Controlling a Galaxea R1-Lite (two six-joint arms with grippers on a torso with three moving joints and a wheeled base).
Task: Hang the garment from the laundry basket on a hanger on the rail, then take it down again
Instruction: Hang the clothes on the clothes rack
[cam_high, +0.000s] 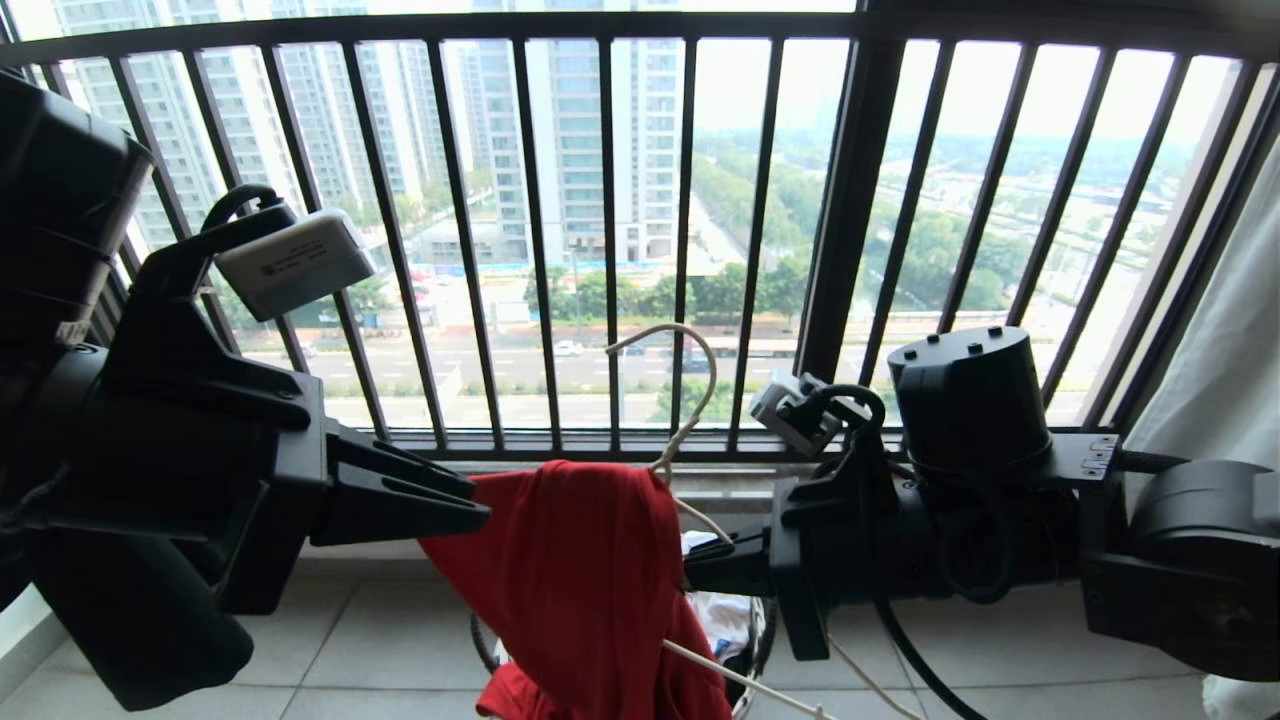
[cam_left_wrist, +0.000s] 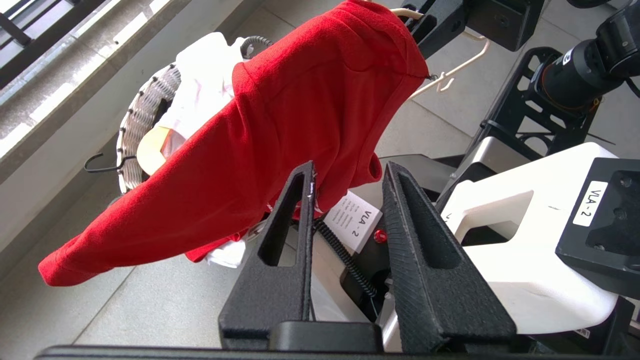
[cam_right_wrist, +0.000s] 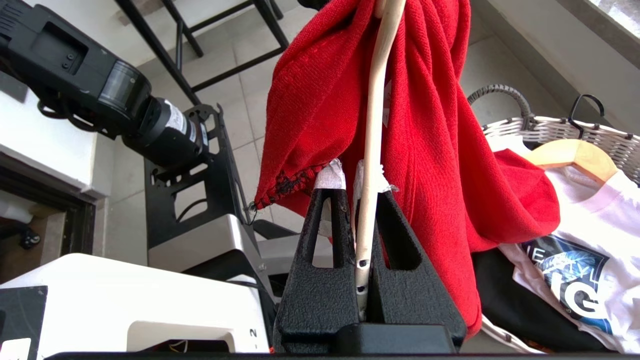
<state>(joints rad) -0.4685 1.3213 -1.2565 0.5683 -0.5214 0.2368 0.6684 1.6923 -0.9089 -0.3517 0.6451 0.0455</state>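
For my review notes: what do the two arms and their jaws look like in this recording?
Both arms are matte black. The left gripper has two long tapered black jaws with slotted cut-outs and ribbed inner faces. The right gripper has the same jaws, with whitish tape at the tips. Each wrist carries a small grey camera box fed by a black cable, and the right arm shows a round black joint housing with screws.

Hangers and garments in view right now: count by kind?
Cream wire hanger: 1
Tan wooden hanger: 1
Red sweater: 1
White printed T-shirt: 1
Black garment: 1
Total: 5
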